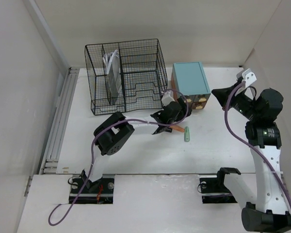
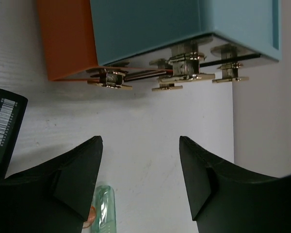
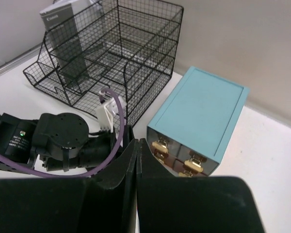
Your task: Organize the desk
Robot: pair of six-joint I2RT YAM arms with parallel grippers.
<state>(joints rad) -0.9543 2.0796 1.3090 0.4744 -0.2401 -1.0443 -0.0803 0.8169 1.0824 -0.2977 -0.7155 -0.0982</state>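
The desk (image 1: 136,150) is a white tabletop with white walls around it. My left gripper (image 1: 183,104) is open and empty, low over the desk (image 2: 150,116) just in front of the teal drawer box (image 1: 189,80). In the left wrist view (image 2: 140,145) its fingers frame bare desk, with the box's brass handles (image 2: 184,73) ahead. A green transparent tube (image 1: 187,134) lies by my left finger (image 2: 103,208), beside a small orange item (image 1: 177,130). My right gripper (image 1: 216,92) is shut and empty, raised to the right of the box (image 3: 203,111).
A black wire-mesh organizer (image 1: 126,77) holding an upright box (image 1: 111,68) stands at the back left of the box. A black item with a barcode label (image 2: 2,124) lies left of my left gripper. The box shows an orange face (image 2: 68,39) on its left.
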